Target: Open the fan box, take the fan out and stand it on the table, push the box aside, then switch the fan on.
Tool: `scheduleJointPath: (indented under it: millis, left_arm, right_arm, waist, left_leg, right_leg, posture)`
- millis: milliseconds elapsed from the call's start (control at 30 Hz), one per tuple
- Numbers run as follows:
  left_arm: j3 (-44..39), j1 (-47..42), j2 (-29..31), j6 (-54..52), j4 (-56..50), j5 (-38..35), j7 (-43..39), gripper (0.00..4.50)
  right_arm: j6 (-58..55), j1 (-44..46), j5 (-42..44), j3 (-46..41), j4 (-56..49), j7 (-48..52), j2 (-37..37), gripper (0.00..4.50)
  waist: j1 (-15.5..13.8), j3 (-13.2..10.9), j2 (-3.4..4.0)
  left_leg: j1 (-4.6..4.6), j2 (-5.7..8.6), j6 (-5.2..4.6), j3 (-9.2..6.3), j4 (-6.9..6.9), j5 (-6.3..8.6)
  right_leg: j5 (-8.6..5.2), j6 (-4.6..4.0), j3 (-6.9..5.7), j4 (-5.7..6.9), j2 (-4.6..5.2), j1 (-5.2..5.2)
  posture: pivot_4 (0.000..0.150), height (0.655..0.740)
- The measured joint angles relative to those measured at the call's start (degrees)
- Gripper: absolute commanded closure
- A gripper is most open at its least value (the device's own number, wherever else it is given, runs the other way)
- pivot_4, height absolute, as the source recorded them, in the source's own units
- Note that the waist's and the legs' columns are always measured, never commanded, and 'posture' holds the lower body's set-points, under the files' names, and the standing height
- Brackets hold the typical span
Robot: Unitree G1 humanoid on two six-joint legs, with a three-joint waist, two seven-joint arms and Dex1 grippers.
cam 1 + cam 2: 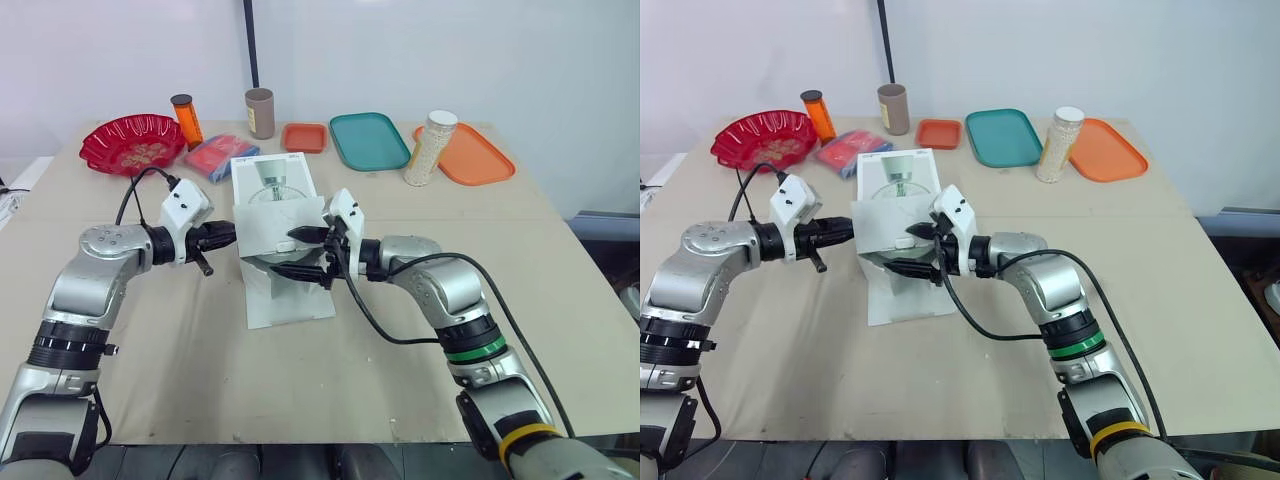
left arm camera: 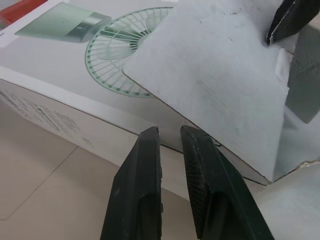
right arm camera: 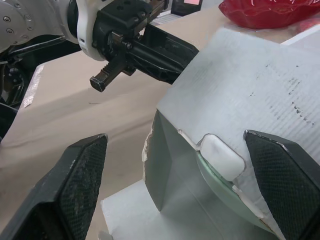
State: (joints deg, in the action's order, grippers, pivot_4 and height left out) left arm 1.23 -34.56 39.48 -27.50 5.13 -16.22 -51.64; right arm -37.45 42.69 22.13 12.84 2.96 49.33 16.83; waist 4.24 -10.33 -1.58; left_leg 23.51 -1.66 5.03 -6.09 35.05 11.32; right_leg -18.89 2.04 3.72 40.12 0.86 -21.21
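Box [image 1: 276, 190] is laid flat at mid-table [image 1: 400, 330], with one flap [image 1: 268, 228] raised. Left gripper [image 1: 222, 236] is held against the flap's left edge. In its wrist view the fingers [image 2: 145, 170] are seen nearly closed, with nothing between them. Right gripper [image 3: 175, 135] is spread wide across the box's open end and grips nothing. In its wrist view the fan [image 3: 220, 157] is seen inside the box.

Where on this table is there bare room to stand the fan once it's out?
Widest bare patch: beige tabletop on the robot's right of the white cardboard fan box, in front of the teal plastic tray and large orange tray. Another strip runs along the near edge. Crowded: the far edge, from the red plastic bowl to the trays.
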Motion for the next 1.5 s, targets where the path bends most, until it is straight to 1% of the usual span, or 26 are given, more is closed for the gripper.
scheduleJointPath:
  millis: [200, 333, 500, 700, 833, 867, 900, 933, 967, 1033, 1100, 1133, 1167, 1200, 1233, 1367, 1500]
  left_arm:
    - [-1.9, -1.7, 1.0, 0.2, 1.0, 0.1, 1.3, 3.70]
    - [-2.1, -2.1, 0.2, -0.4, -0.2, -0.8, 1.0, 3.70]
    - [3.0, -2.1, -2.9, -0.4, -0.3, -0.3, -1.6, 3.70]
    - [4.8, -4.5, -3.0, 1.4, 3.7, 1.9, -2.3, 3.70]
    - [4.8, -5.1, -3.0, 3.0, 5.6, 2.6, -2.4, 3.70]
    - [4.8, -5.1, -3.0, 3.4, 5.7, 2.7, -2.5, 3.81]
    - [4.8, -5.0, -3.0, 3.7, 5.7, 2.7, -2.6, 3.81]
    - [4.8, -5.0, -3.0, 3.8, 5.8, 2.7, -2.6, 3.81]
    - [4.8, -5.0, -3.0, 3.8, 5.8, 2.7, -2.6, 3.81]
    - [4.8, -5.0, -3.0, 4.0, 6.0, 2.7, -2.6, 3.81]
    - [4.6, -5.0, -3.0, 4.1, 6.4, 2.7, -2.6, 3.81]
    - [4.6, -5.0, -3.0, 4.1, 6.5, 2.7, -2.6, 3.81]
    - [4.6, -5.0, -3.0, 4.2, 6.6, 2.7, -2.6, 3.81]
    - [4.6, -5.0, -3.0, 4.4, 6.7, 2.7, -2.6, 3.81]
    - [4.6, -5.0, -3.0, 4.6, 6.8, 2.7, -2.6, 3.81]
    - [4.5, -5.0, -3.0, 4.9, 6.9, 2.7, -2.5, 3.81]
    - [4.5, -5.0, -3.0, 5.1, 7.0, 2.7, -2.5, 3.81]
  right_arm:
    - [0.4, 0.2, -1.2, -0.1, 1.2, -1.9, -0.3, 0.00]
    - [0.5, 0.1, -1.5, -0.1, 1.1, -2.0, -0.3, 0.00]
    - [0.3, 0.1, -1.7, 0.0, 1.1, -2.0, -0.3, 0.00]
    - [-1.0, -0.3, -1.6, 0.0, 0.4, -1.9, 0.0, 0.00]
    - [-3.4, -0.6, -0.3, -0.5, -3.9, -1.6, 1.9, 0.00]
    - [-4.0, -0.6, 0.2, -0.7, -5.4, -1.4, 2.6, 0.53]
    - [-5.3, -0.6, 1.4, -1.7, -8.6, -1.1, 3.4, 0.91]
    - [-6.0, -0.5, 2.0, -2.0, -10.2, -1.0, 3.8, 1.04]
    - [-6.2, -0.5, 2.3, -2.1, -10.7, -1.0, 3.9, 1.54]
    - [-7.5, -0.3, 2.9, -1.9, -12.4, -0.9, 4.2, 2.16]
    - [-8.6, 0.0, 2.8, -0.1, -14.6, -0.7, 4.9, 3.14]
    - [-8.6, 0.0, 2.4, 1.0, -14.9, -0.7, 5.1, 3.41]
    - [-8.3, 0.0, 0.9, 3.4, -15.2, -0.7, 5.9, 4.01]
    - [-8.2, 0.0, -0.2, 4.9, -15.1, -0.7, 6.5, 4.35]
    - [-7.8, -0.1, -1.6, 6.5, -15.1, -0.8, 7.1, 4.43]
    - [-7.5, 0.3, -8.4, 12.0, -14.3, -3.2, 8.3, 4.43]
    - [-10.5, 2.7, -11.9, 13.3, -12.8, -6.1, 8.3, 4.43]
  waist:
    - [0.0, 0.0, 0.00]
    - [0.0, 0.0, 0.00]
    - [0.0, 0.0, 0.00]
    - [0.0, 0.0, 0.01]
    - [0.0, 0.0, 0.03]
    - [0.0, 0.0, 0.03]
    - [0.0, 0.0, 0.03]
    - [0.0, 0.0, 0.03]
    - [0.0, 0.0, 0.03]
    - [0.0, 0.0, 0.04]
    - [0.0, 0.0, 0.04]
    - [0.0, 0.0, 0.04]
    - [0.0, 0.0, 0.04]
    - [0.0, 0.0, 0.04]
    - [0.0, 0.0, 0.05]
    - [0.0, 0.0, 0.05]
    - [0.0, 0.0, 0.05]
  left_leg:
    - [0.00, 0.00, 0.00, 0.00, 0.00, 0.00]
    - [0.00, 0.00, 0.00, -0.01, 0.00, 0.00]
    - [0.00, 0.00, 0.00, 0.00, 0.00, 0.00]
    - [-0.07, 0.01, -0.01, 0.00, 0.00, 0.00]
    - [-0.08, 0.01, -0.01, -0.01, 0.00, 0.00]
    - [-0.08, 0.01, -0.01, -0.01, 0.00, 0.00]
    - [-0.09, 0.00, -0.01, -0.01, 0.00, 0.00]
    - [-0.10, 0.00, -0.01, -0.01, 0.00, 0.00]
    - [-0.10, 0.00, -0.01, -0.01, 0.00, 0.00]
    - [-0.12, 0.00, -0.01, -0.01, 0.00, 0.00]
    - [-0.14, 0.00, -0.01, -0.01, 0.00, 0.00]
    - [-0.16, 0.00, -0.01, -0.01, 0.00, 0.00]
    - [-0.16, 0.00, -0.01, -0.01, 0.00, 0.00]
    - [-0.16, 0.01, -0.01, -0.01, 0.00, 0.00]
    - [-0.15, 0.01, -0.01, -0.01, 0.00, 0.00]
    - [-0.16, 0.00, -0.01, -0.01, 0.00, 0.00]
    - [-0.15, 0.01, -0.01, -0.02, 0.00, 0.00]
  right_leg:
    - [0.00, 0.00, 0.00, 0.00, 0.01, 0.00]
    - [0.00, 0.00, -0.01, 0.00, 0.01, 0.01]
    - [0.00, 0.00, 0.00, 0.00, -0.01, 0.01]
    - [0.00, 0.00, 0.00, 0.01, 0.00, 0.05]
    - [0.00, 0.00, 0.00, 0.01, 0.00, 0.07]
    - [0.00, 0.00, 0.00, 0.01, 0.00, 0.07]
    - [0.00, 0.00, 0.01, 0.01, -0.01, 0.07]
    - [0.00, 0.00, 0.00, 0.01, -0.01, 0.08]
    - [0.00, 0.00, 0.00, 0.01, -0.01, 0.09]
    - [0.00, 0.00, 0.00, 0.01, -0.01, 0.10]
    - [0.00, 0.00, 0.01, 0.01, -0.01, 0.13]
    - [0.00, 0.00, 0.00, 0.01, -0.01, 0.14]
    - [0.00, 0.01, 0.00, 0.01, -0.01, 0.14]
    - [-0.01, 0.01, 0.00, 0.01, -0.01, 0.15]
    - [-0.01, 0.01, 0.00, 0.01, -0.01, 0.14]
    - [-0.01, 0.02, 0.00, 0.01, -0.01, 0.13]
    - [-0.01, 0.01, 0.00, 0.01, -0.01, 0.13]
  posture:
    - [0.150, 0.7400]
    - [0.150, 0.7400]
    - [0.150, 0.7400]
    - [0.150, 0.7400]
    - [0.150, 0.7400]
    - [0.150, 0.7400]
    - [0.150, 0.7400]
    - [0.150, 0.7400]
    - [0.150, 0.7400]
    - [0.150, 0.7400]
    - [0.150, 0.7400]
    - [0.150, 0.7400]
    - [0.150, 0.7400]
    - [0.150, 0.7400]
    - [0.150, 0.7400]
    - [0.150, 0.7400]
    - [0.150, 0.7400]
